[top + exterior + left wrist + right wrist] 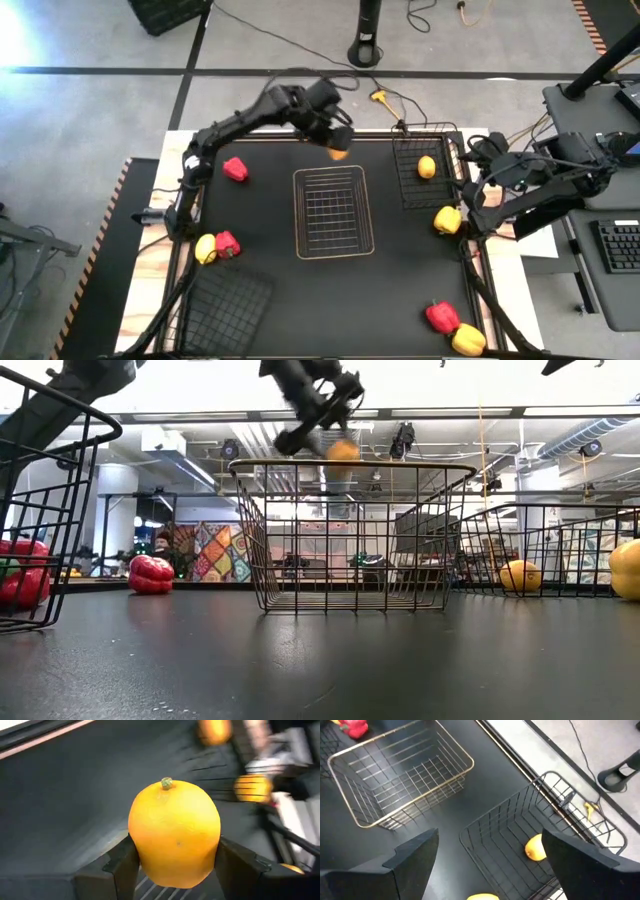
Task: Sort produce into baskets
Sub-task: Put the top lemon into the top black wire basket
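Black tabletop (400,290) held three baskets. Left gripper (337,143) pinched orange (339,153) aloft, behind pale basket (331,212). Advise: carry to basket with other orange, lower before release. Right gripper (478,160) spread, beside it.

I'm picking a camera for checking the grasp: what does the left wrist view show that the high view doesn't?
Only the left wrist view shows the orange clamped between both fingers of the left gripper. Only the high view shows all three baskets, the pale centre basket among them, and the right gripper waiting open beside the far-right black basket. Both show the held orange.
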